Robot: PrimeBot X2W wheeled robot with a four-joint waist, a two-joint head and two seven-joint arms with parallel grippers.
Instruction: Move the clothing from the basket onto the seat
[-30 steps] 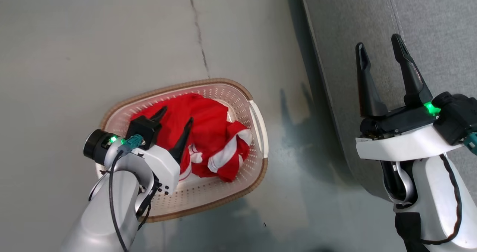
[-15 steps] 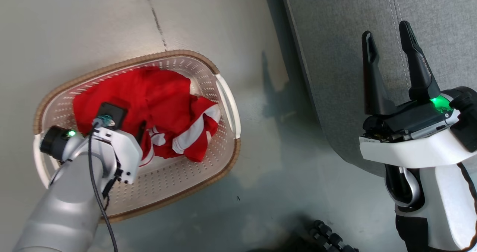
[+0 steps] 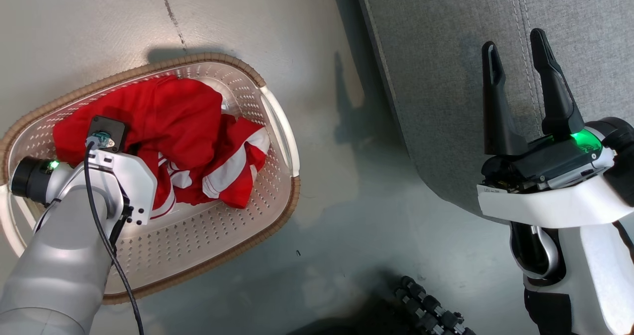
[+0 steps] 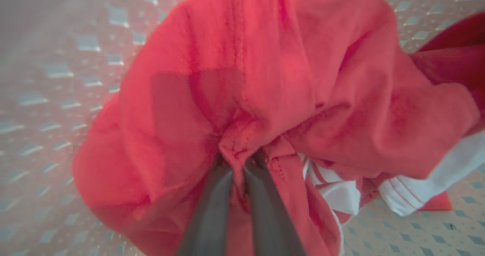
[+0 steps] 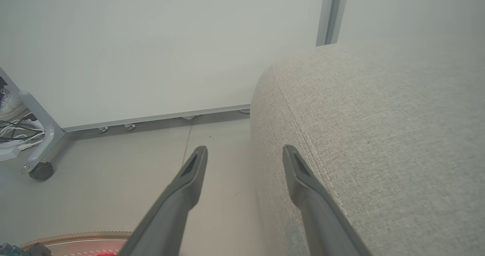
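The cream basket (image 3: 279, 127) with its brown rim stands on the floor at the left. Inside lie the clothing: a bright red garment (image 3: 173, 112) and a red-and-white one (image 3: 233, 166). My left arm (image 3: 119, 176) reaches down into the basket, its fingers hidden under the wrist in the head view. In the left wrist view my left gripper (image 4: 238, 157) is shut on a bunched fold of the red garment (image 4: 284, 78), with striped white trim (image 4: 416, 195) beside it. My right gripper (image 3: 513, 40) hovers open and empty over the edge of the grey seat (image 3: 446, 77).
Bare grey floor lies between the basket and the seat. A black corrugated cable (image 3: 431, 310) shows at the bottom edge. In the right wrist view the gripper (image 5: 245, 150) points at a white wall, with a wheeled frame leg (image 5: 38, 170) and loose cables (image 5: 15, 135) at the left.
The head camera has shifted, sliding the picture left. My left gripper has sunk into the red garment and closed on it. The right gripper stays open.
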